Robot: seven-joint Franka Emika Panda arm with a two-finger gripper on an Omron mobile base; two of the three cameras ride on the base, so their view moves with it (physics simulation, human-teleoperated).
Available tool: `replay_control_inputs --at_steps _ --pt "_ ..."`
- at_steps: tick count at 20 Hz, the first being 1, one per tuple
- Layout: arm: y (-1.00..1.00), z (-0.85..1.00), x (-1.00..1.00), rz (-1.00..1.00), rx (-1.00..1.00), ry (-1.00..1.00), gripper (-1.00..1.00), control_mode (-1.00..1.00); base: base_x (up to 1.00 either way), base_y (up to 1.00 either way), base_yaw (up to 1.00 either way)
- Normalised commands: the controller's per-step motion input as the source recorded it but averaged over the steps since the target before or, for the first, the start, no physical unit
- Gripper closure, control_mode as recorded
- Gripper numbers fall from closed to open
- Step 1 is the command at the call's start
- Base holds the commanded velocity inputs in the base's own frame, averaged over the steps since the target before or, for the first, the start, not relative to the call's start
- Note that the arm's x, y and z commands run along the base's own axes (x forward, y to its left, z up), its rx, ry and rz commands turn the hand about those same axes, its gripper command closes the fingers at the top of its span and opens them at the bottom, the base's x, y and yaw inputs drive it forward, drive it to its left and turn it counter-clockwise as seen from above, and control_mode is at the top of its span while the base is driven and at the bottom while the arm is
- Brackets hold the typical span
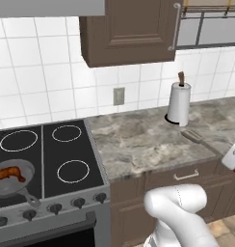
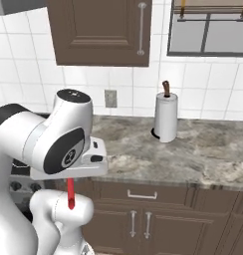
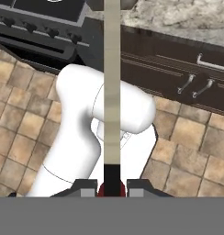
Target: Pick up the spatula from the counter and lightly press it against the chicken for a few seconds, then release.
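My gripper (image 3: 111,187) is shut on the spatula (image 3: 112,82) near the red end of its handle, and the pale shaft runs straight away from the fingers. In the left base view the spatula's slotted blade (image 1: 193,136) hovers over the counter's right part, just in front of the paper towel roll. Its handle slants down to my hand at the right edge. In the right base view the red handle end (image 2: 70,194) hangs below my hand. The chicken (image 1: 11,172), an orange-brown piece, lies in a grey pan (image 1: 24,169) on the stove's front left burner, far left of the spatula.
A paper towel roll (image 1: 179,103) stands on the marble counter (image 1: 138,144) by the tiled wall. The black stove (image 1: 66,149) has knobs along its front. A brown wall cabinet (image 1: 129,34) hangs above. Base cabinets and a tiled floor lie below.
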Motion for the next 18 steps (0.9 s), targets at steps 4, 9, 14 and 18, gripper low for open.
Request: replay_control_inputs --at_steps 4,9,14,18 --pt "0.0 0.0 0.0 0.0 0.0 0.0 1.0 1.0 -0.43 0.51 -0.11" --pt "0.0 0.0 0.0 0.0 0.0 0.0 1.0 1.0 -0.41 0.45 -0.12" --pt "0.0 0.0 0.0 0.0 0.0 0.0 1.0 1.0 -0.2 0.42 -0.09" --pt "0.0 0.0 0.0 0.0 0.0 0.0 1.0 1.0 -0.11 0.57 -0.09"
